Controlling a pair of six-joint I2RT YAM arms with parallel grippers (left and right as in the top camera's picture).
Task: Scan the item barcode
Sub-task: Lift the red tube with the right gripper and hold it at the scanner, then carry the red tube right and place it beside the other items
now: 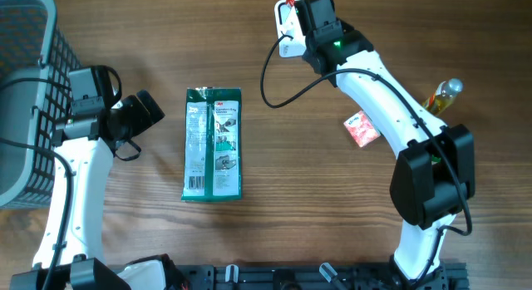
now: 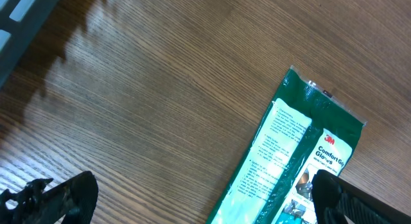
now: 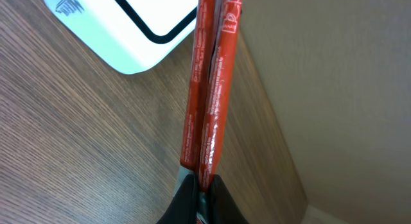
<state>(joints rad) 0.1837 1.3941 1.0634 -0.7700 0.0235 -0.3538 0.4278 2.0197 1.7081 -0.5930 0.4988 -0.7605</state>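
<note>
Glove packet (image 1: 213,143) lying flat, left gripper (image 1: 155,108) released near it, right gripper (image 1: 289,4) clenched by white scanner (image 1: 287,36)

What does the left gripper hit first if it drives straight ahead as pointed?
Likely the green package, at its near long edge: the open left gripper points toward it. If pitched down steeply, bare table comes first; depth unclear.

Bare table (image 1: 274,169) lies open between my left gripper (image 1: 154,110) and the green packet (image 1: 213,143). Basket (image 1: 21,115) walls in my left side. Pink sachet (image 1: 362,129), bottle (image 1: 443,95) flank my right arm (image 1: 386,90).
</note>
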